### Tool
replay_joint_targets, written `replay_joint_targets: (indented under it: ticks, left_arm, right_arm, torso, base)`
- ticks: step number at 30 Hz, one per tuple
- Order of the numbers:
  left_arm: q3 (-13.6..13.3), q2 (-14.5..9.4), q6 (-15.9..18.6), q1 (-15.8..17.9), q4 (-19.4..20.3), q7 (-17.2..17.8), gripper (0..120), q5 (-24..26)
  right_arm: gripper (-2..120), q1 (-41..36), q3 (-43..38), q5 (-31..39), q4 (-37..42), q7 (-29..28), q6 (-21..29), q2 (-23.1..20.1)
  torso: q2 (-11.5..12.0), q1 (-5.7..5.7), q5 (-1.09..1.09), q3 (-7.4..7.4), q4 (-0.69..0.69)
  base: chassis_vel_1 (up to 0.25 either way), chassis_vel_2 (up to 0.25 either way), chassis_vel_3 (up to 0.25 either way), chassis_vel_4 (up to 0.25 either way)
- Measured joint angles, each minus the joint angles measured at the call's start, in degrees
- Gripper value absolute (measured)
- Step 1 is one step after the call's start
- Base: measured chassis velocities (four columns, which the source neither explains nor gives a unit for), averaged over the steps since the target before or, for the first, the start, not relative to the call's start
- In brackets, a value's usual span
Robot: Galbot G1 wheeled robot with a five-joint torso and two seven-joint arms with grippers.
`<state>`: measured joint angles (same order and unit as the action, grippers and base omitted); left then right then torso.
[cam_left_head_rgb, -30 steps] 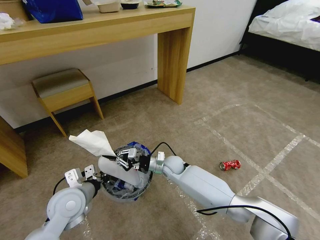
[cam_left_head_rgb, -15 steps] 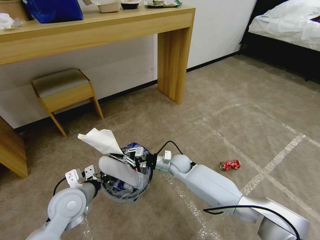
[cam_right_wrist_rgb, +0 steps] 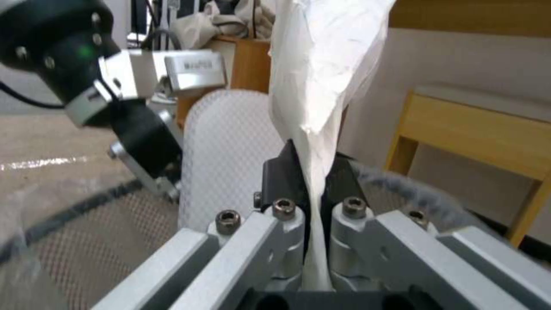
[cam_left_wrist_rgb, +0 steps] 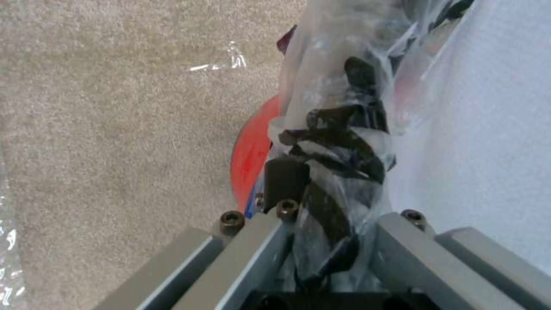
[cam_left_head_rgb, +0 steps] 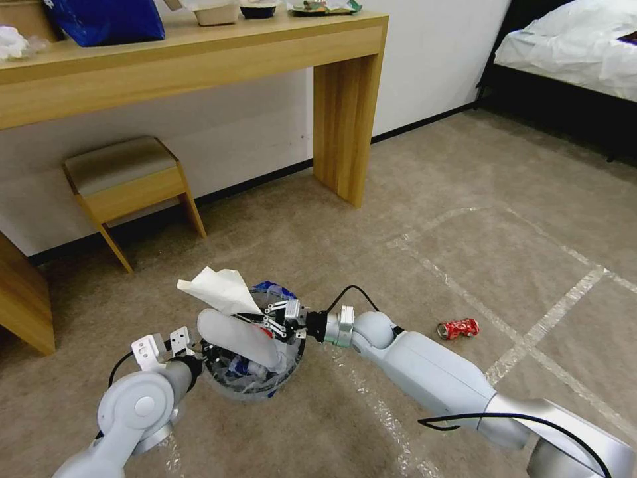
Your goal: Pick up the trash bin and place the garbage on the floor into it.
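The trash bin (cam_left_head_rgb: 255, 378) is held just above the floor (cam_left_head_rgb: 464, 252) by the left gripper (cam_left_wrist_rgb: 321, 206) — its fingers are clamped on the bag-lined rim, seen close in the left wrist view, with a red item (cam_left_wrist_rgb: 252, 155) beside them. A flat white slipper (cam_left_head_rgb: 239, 338) is seen leaning in the bin, its end sticking out over the rim. The right gripper (cam_left_head_rgb: 265, 318) is positioned over the bin mouth, fingers pinched on a white tissue (cam_left_head_rgb: 222, 292) that stands up above them. A red drink can (cam_left_head_rgb: 458, 328) is left lying on the floor, well apart to the right — beside a pale tape line (cam_left_head_rgb: 531, 338).
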<state>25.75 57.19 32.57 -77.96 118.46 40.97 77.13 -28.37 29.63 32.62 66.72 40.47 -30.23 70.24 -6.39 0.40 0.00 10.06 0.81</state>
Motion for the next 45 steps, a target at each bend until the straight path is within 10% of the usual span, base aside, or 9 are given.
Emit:
replay_joint_targets:
  ticks: [13, 35, 45]
  left_arm:
    - [0.48, 0.14, -0.15, -0.32, 1.14, 0.31, 0, 0.44]
    - [0.66, 0.37, -0.29, -0.65, 1.85, 0.99, 0, 0.97]
    - [0.71, 0.13, -0.37, -0.52, 1.87, 1.30, 0, 1.10]
  right_arm:
    - [10, -0.16, 1.29, -1.09, 0.52, -1.20, -0.62, 0.44]
    - [92, 1.30, 2.38, -1.95, -0.87, -3.60, -2.07, 0.85]
    - [100, 1.10, 1.45, -2.24, -1.26, -3.75, -2.86, -0.92]
  torso:
    - [0.00, 0.00, 0.00, 0.00, 0.00]
    - [0.00, 0.00, 0.00, 0.00, 0.00]
    - [0.00, 0.00, 0.00, 0.00, 0.01]
  base:
    - [0.000, 0.000, 0.000, 0.000]
    - [0.000, 0.000, 0.000, 0.000]
    - [0.000, 0.000, 0.000, 0.000]
